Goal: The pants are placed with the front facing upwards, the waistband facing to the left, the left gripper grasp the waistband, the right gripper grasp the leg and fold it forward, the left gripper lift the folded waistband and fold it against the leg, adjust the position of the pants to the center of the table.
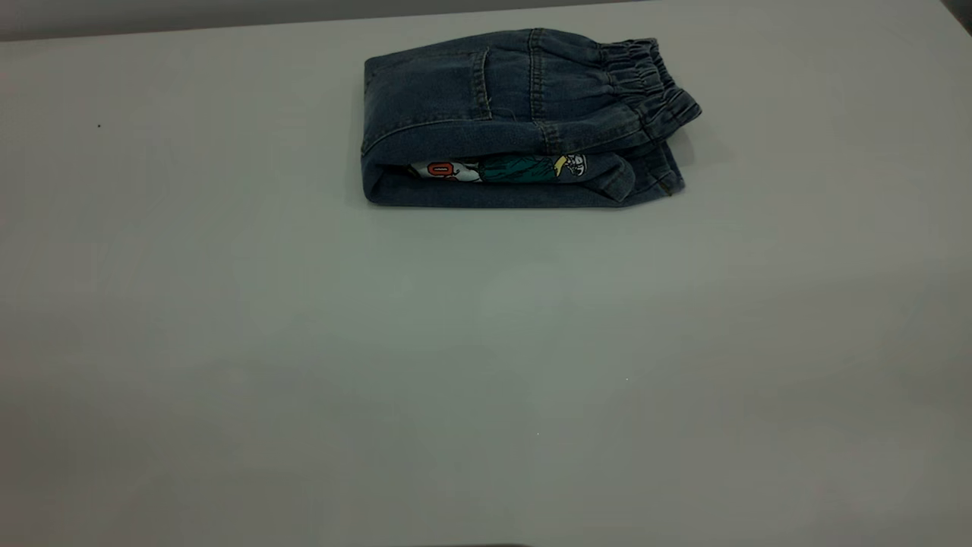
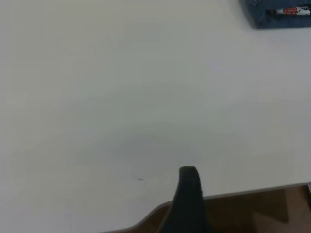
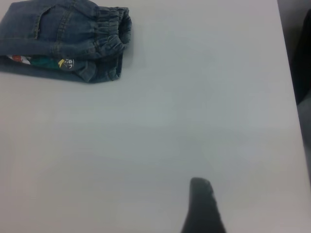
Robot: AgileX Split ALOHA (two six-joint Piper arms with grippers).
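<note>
Exterior view, the table (image 1: 304,342): a plain pale grey surface filling nearly the whole view, carrying the pants (image 1: 524,114), which lie folded into a compact denim bundle in the far half of the table, toward one o'clock from the view's centre. The elastic waistband (image 1: 645,76) sits gathered at the bundle's three o'clock end, the smooth fold at its nine o'clock end, and a strip of coloured print (image 1: 501,169) shows between the upper and lower layers along the six o'clock edge. Neither of my arms appears in this view. Left wrist view: my left gripper (image 2: 189,199) shows only as one dark fingertip, above bare table beside its near edge, well apart from the pants (image 2: 282,13), of which only a corner with the coloured print is visible; I cannot tell whether this gripper is spread or closed, and nothing is seen in it. Right wrist view: my right gripper (image 3: 203,206) likewise shows as one dark fingertip over bare table, well apart from the pants (image 3: 63,39), whose waistband (image 3: 109,29) end is the end nearer to it; here too I cannot tell how the gripper stands, and it touches no cloth
</note>
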